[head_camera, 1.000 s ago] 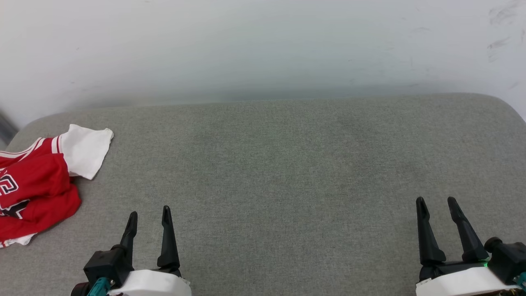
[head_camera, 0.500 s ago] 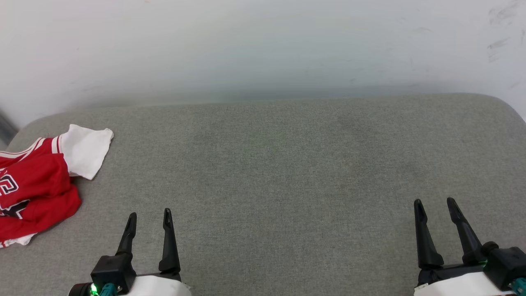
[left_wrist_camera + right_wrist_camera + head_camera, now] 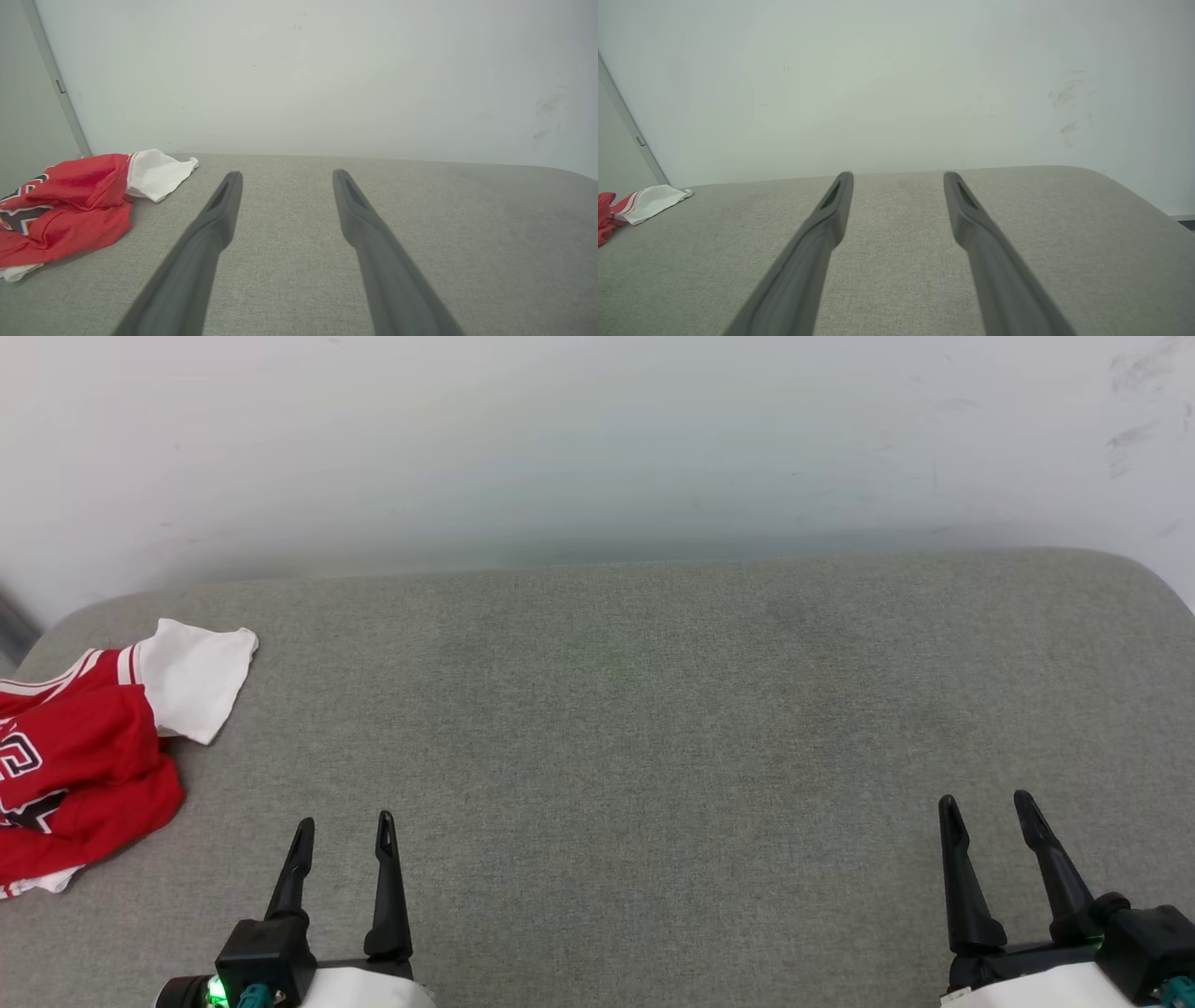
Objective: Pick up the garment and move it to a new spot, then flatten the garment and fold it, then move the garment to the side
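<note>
Red and crumpled, the garment [image 3: 84,756] lies at the left edge of the grey surface [image 3: 653,728]; your left hand [image 3: 345,820] and right hand [image 3: 986,799] are empty, fingers spread.

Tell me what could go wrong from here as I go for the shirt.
The garment lies bunched at the left edge of the grey surface, partly outside the head view; a sideways nudge might push it off.
Its folds overlap, so the open left gripper may pinch several layers, and it won't spread flat.
The open right gripper sits far across, so helping is likely a long reach.
</note>
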